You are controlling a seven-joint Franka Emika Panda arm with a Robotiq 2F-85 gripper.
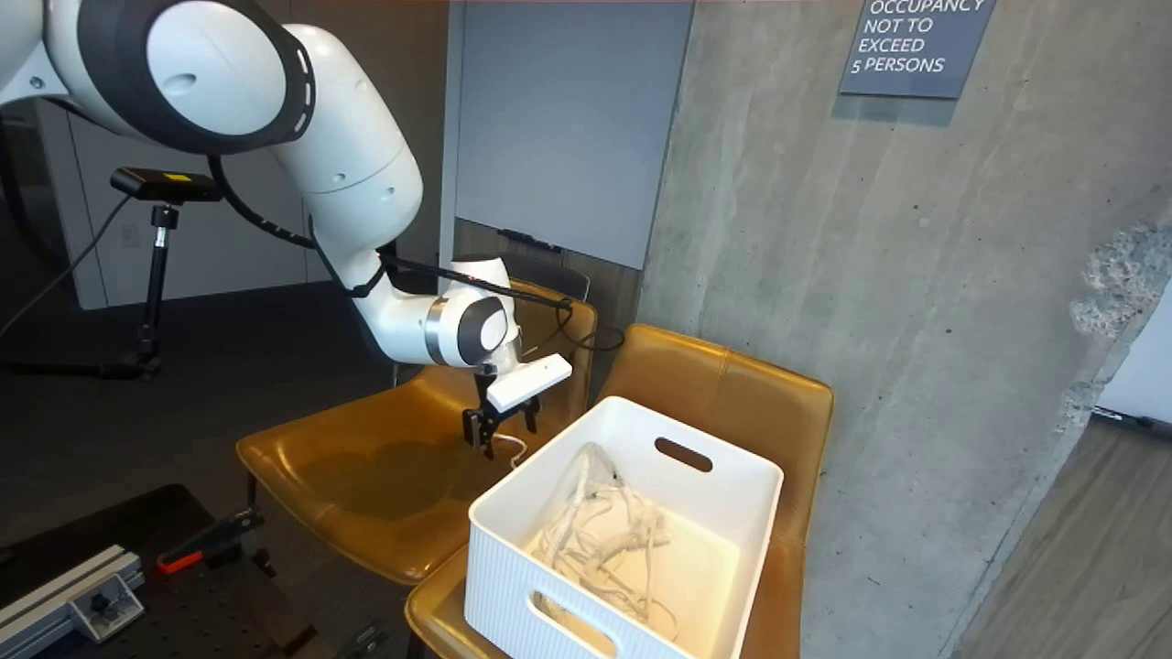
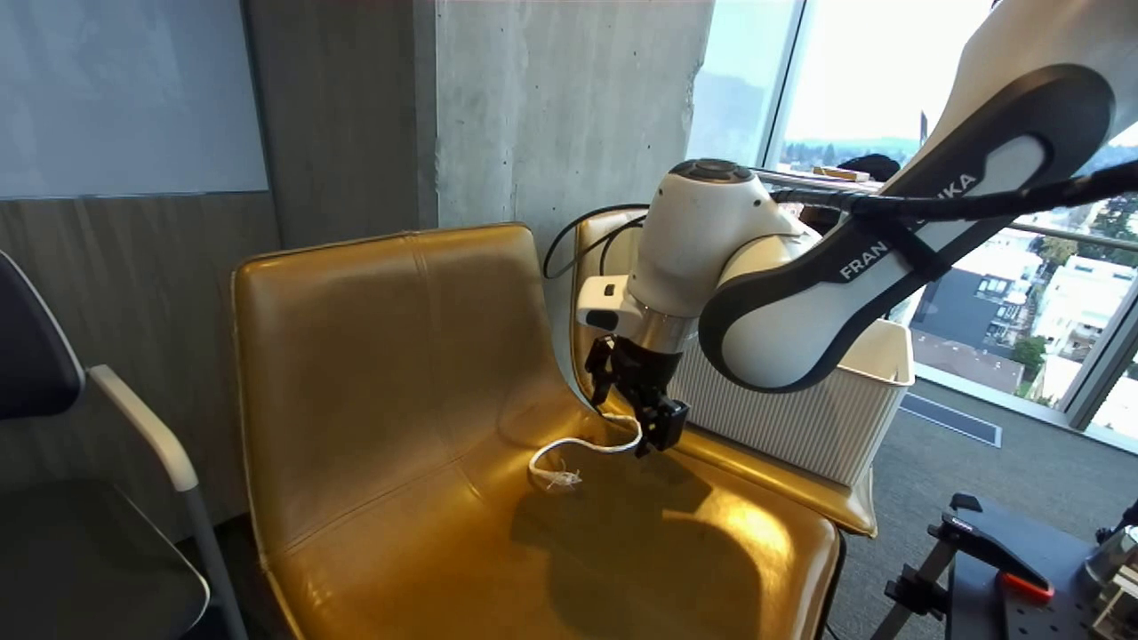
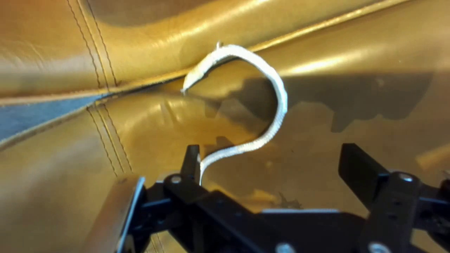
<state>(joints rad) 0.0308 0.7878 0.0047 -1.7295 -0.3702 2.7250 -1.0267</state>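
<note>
The hand (image 3: 270, 153) stands wide open, nothing in its grip, low over the seat of a tan leather chair (image 2: 427, 569). A white rope (image 3: 282, 102) lies on the leather below and ahead of it in a loose hook; the lower stretch runs in behind the fingertip (image 3: 191, 160) at the wrist view's left, contact there can't be told. Looks like a pick on the rope. Lower stretch runs nearly along the closing direction, so a pinch there would probably just shove it. Better bite: outer flank of the curve, which crosses the closing direction roughly mid-gap, just ahead of the tips. Shift forward, keep that fingertip off the rope, go down square, stop at light contact, close slowly. Avoid the edge where the chairs meet, ahead of the hand; tips could snag. Surface: glossy, stitched, probably soft; rope may slide. A broad shadow (image 2: 658, 542) falls under the hand, so cross-check height in both exterior views. Room: the second chair (image 1: 760, 403), right beside the hand, carries a white bin (image 1: 504, 567) with tangled cords (image 1: 632, 535). Concrete wall (image 1: 916, 275) with a sign (image 1: 916, 46) past the bin; whiteboard (image 1: 568, 119) behind the hand; big window (image 2: 862, 80) beyond. Dark counter (image 1: 183, 613) with a red-and-black tool (image 1: 215, 540), well apart from the hand.
</note>
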